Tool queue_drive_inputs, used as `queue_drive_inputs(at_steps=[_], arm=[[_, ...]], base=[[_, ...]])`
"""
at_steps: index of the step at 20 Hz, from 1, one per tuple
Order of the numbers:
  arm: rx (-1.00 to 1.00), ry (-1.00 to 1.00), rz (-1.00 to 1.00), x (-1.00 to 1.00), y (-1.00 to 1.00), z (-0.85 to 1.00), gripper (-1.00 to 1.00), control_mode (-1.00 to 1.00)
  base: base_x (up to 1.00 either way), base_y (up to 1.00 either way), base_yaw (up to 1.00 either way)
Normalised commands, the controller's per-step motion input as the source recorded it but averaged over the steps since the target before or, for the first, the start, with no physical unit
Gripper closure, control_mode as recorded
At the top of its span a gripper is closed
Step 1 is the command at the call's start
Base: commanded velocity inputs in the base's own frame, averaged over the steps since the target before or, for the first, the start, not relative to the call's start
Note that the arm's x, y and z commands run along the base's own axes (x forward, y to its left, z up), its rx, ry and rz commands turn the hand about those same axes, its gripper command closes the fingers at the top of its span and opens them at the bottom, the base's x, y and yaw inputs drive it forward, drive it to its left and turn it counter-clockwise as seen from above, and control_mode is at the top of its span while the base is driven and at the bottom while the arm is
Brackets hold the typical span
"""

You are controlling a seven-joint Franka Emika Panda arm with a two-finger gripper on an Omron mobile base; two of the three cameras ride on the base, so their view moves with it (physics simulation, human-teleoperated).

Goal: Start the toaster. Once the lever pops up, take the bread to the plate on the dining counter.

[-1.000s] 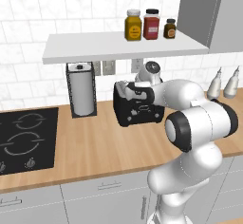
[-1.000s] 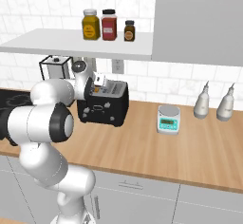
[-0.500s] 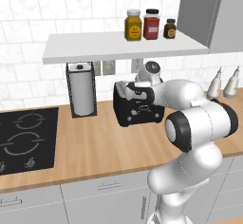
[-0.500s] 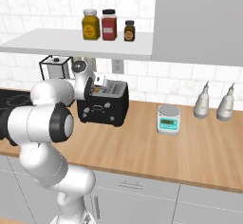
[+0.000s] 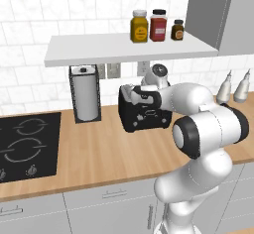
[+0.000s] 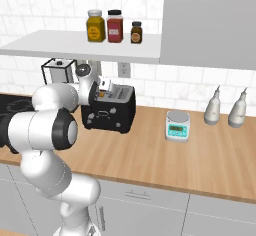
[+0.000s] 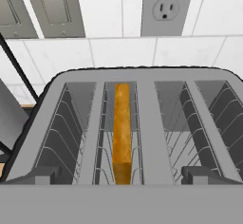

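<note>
Hand view looks straight down into the toaster, and the bread sits edge-up in the second slot from the left, golden crust on top, its long axis running from near to far toward the wall outlet. So the slice lies directly below and ahead of the hand, lined up along the slot. The finger tips aren't clear at the bottom of that view, so I can't tell if the gripper is spread or closed.

From the left base view the gripper hovers right over the top of the black toaster, which stands on the wood counter just right of the paper-towel holder. From the right base view the hand is over the toaster's left end, kitchen scale well off to the right.

My guess: the slice sits low in the slot, so the lever looks like it's down or about to be pressed, and any grab has to come from straight above, pinching across the thin faces.
</note>
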Motion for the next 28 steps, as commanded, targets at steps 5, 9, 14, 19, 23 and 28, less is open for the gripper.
queue_drive_inputs(at_steps=[5, 9, 14, 19, 23, 28], arm=[[0.00, 0.00, 0.00, 0.00, 0.00, 0.00, -1.00, -1.00], [0.00, 0.00, 0.00, 0.00, 0.00, 0.00, -1.00, -1.00], [0.00, 0.00, 0.00, 0.00, 0.00, 0.00, -1.00, -1.00], [0.00, 0.00, 0.00, 0.00, 0.00, 0.00, -1.00, -1.00], [0.00, 0.00, 0.00, 0.00, 0.00, 0.00, -1.00, -1.00], [0.00, 0.00, 0.00, 0.00, 0.00, 0.00, -1.00, -1.00]], base=[[0.00, 0.00, 0.00], [0.00, 0.00, 0.00], [0.00, 0.00, 0.00], [0.00, 0.00, 0.00], [0.00, 0.00, 0.00], [0.00, 0.00, 0.00]])
